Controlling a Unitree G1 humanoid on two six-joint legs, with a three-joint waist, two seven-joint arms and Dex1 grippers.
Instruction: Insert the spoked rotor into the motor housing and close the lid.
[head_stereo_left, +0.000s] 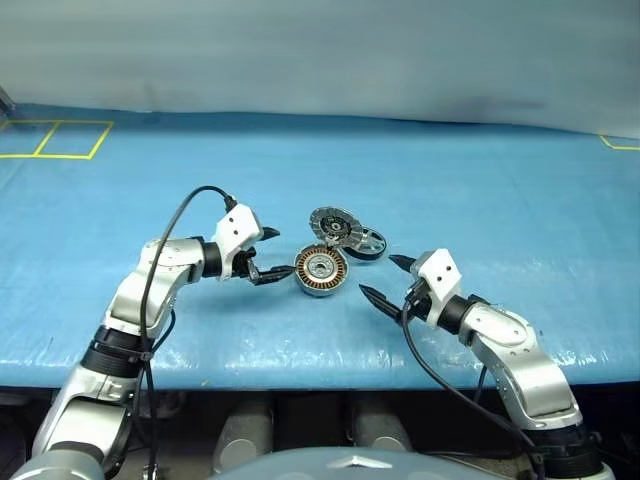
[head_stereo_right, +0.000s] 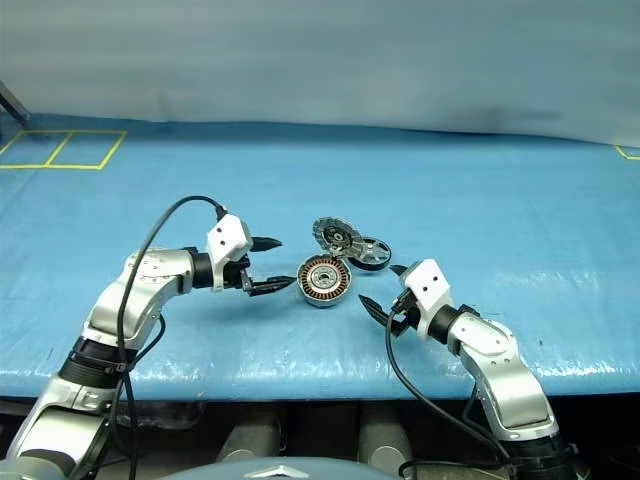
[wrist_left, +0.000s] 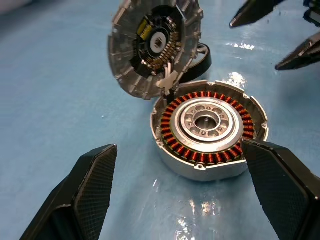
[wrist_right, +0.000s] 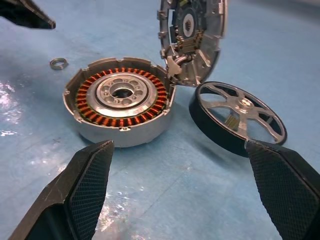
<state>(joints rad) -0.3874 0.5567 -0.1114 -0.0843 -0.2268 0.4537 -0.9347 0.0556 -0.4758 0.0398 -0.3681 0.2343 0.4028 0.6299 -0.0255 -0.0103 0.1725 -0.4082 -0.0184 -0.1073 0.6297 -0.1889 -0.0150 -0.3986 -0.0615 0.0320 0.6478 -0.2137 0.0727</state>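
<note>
Right gripper (head_stereo_left: 381, 279) spread, empty. Spoked rotor (wrist_right: 239, 117) lies just ahead of its fingers, tilted against the lid (wrist_right: 192, 35), beside the motor housing (wrist_right: 120, 100). Judged rigid, light, smooth; grip across dark rim.

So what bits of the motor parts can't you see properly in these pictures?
- Dark-ringed spoked rotor: in the left wrist view, mostly hidden behind the tilted, ribbed grey metal lid.
- Lid's plain outer face: turned away in the right wrist view too.
- How the lid joins the copper-wound grey motor housing: cannot tell.
- Small metal ring on the blue table: too small to identify.
- Rotor's underside: hidden against the table.
</note>
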